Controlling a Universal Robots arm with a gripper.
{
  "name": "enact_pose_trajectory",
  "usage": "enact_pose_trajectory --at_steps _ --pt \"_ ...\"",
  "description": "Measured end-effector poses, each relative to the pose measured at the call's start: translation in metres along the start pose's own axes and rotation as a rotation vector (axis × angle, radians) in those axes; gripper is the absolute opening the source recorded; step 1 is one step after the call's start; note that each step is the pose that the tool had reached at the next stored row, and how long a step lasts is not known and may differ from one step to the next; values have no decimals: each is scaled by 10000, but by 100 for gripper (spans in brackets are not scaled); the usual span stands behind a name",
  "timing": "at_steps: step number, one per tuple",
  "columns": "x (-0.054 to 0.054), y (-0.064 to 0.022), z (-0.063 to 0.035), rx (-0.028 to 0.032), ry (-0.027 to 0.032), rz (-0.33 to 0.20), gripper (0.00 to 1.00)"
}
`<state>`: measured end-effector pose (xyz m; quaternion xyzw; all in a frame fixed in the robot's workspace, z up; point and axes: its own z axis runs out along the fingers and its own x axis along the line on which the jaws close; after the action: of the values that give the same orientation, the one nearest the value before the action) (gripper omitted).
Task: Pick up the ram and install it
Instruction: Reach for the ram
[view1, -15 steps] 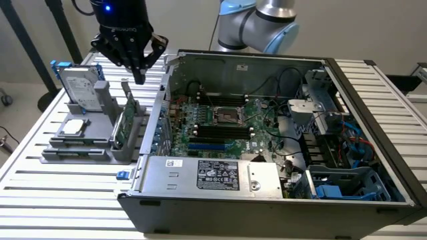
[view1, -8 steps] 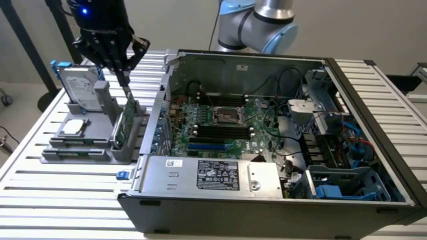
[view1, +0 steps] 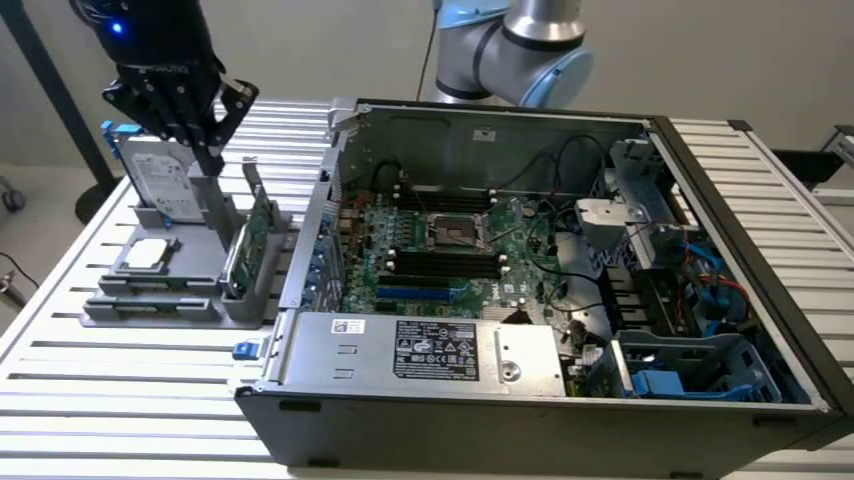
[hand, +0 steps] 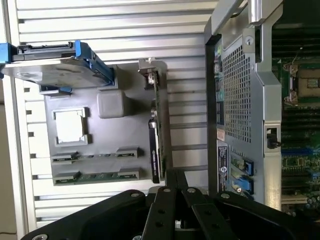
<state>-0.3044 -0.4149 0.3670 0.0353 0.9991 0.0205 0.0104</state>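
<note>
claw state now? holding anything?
Claw: closed, nothing visibly held, over the gray parts holder.

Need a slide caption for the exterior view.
Shut gripper above the gray parts holder, next to the hard drive; open computer case at the exterior view's right.

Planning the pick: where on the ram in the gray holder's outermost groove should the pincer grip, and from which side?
Grip the ram mid-length by its upturned long edge, from straight above, pinching the flat faces. It seems to stand on edge in a groove of the gray holder, blocks covering both ends, so only the middle looks free.
</note>
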Motion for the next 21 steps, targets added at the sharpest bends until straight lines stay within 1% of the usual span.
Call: enact_pose_trajectory --at_steps 6,7,18,21 --pt "271 -21 43 57 -5 -1 11" --pt "366 -29 61 83 -7 -2 11" --pt "866 -68 154 212 -16 -4 11" --pt "1003 -79 180 238 -17 -6 11"
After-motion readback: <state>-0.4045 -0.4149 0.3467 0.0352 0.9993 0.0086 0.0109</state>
